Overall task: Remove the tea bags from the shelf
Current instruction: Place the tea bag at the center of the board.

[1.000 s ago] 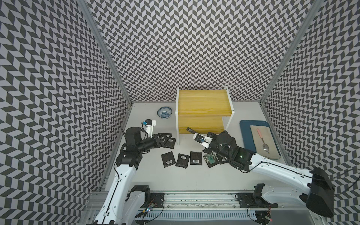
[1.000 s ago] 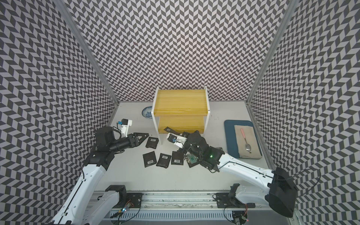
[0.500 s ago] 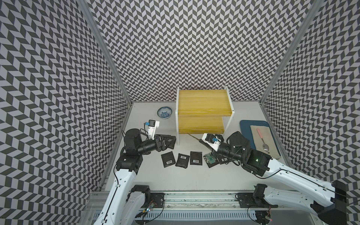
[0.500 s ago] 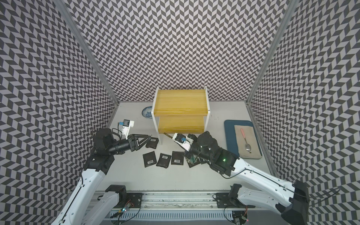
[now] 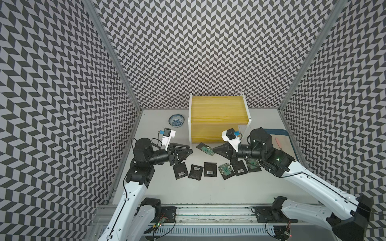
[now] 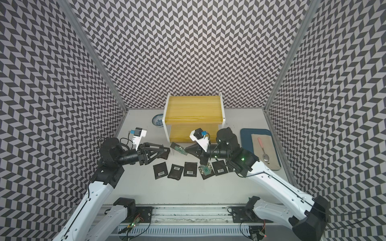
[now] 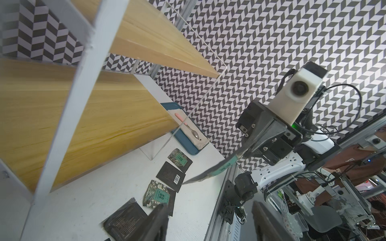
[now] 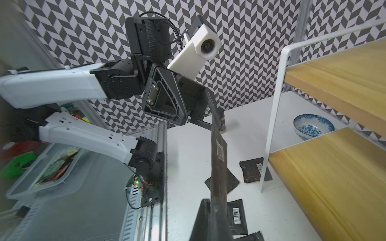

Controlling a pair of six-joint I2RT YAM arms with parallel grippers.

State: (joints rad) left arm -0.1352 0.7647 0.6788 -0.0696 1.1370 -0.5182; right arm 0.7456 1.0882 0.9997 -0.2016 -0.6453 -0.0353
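Observation:
The shelf (image 5: 218,116) (image 6: 193,116) stands at the back of the table, and both yellow boards show bare. My right gripper (image 5: 215,149) (image 8: 215,225) is shut on one tea bag (image 5: 205,148) (image 8: 218,167), held in the air in front of the lower board. Facing it from the left, my left gripper (image 5: 189,152) (image 7: 211,225) is open, its tips just short of that tea bag (image 7: 208,173). Several more tea bags lie in a row on the table (image 5: 196,171) (image 6: 190,169) (image 7: 159,195). One tea bag (image 8: 251,172) lies by the shelf's white leg.
A blue-patterned bowl (image 5: 176,120) sits left of the shelf. A dark blue tray (image 6: 245,135) with a cloth and a pink-handled spoon (image 6: 264,150) lies at the right. Patterned walls close in three sides; a metal rail runs along the table's front edge.
My right gripper lifted the tea bag higher in front of the shelf's lower board. My left gripper moved right toward the tea bag.

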